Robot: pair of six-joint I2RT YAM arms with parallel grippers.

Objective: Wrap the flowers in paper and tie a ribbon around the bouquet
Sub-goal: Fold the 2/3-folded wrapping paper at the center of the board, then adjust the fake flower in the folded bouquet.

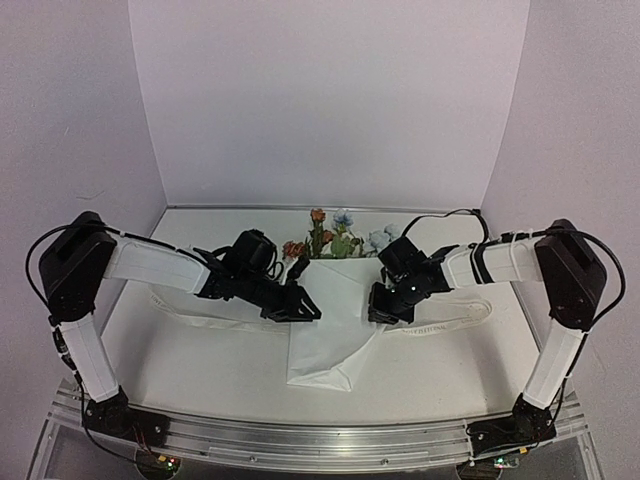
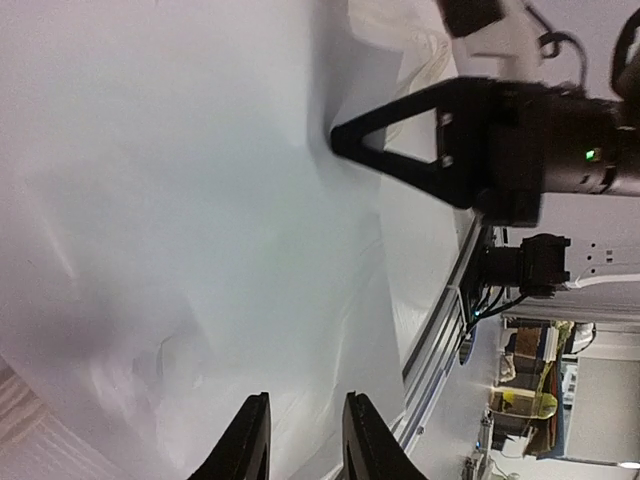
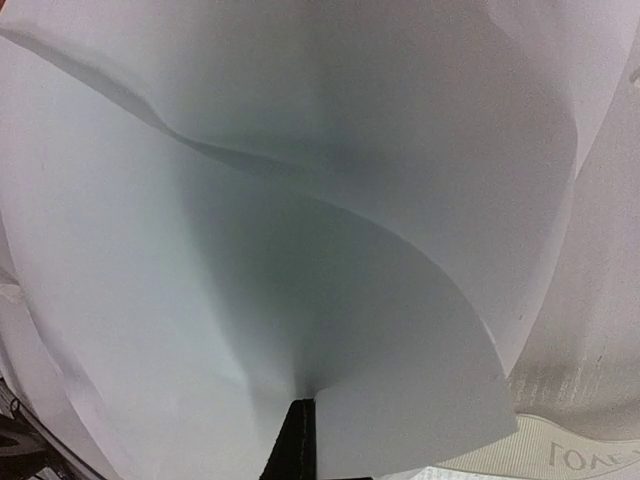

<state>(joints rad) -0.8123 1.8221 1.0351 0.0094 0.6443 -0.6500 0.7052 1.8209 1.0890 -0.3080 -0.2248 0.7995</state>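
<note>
While the paper (image 1: 335,335) lies folded into a loose cone at the middle of the table (image 1: 200,375), its narrow end is turned toward the arm bases. The flowers (image 1: 335,238) are seen sticking out of its wide far end, with orange and pale blue blooms. The left gripper (image 1: 308,312) is set at the cone's left edge. In the left wrist view its fingers (image 2: 250,445) are held a narrow gap apart above the sheet, and whether anything is pinched between them cannot be told. The right gripper (image 1: 382,312) is placed at the cone's right edge, its jaws pressed together on a fold of the paper, from which creases are spread. The ribbon (image 1: 455,320) is laid flat across the table beneath the cone and is shown on both sides of it.
</note>
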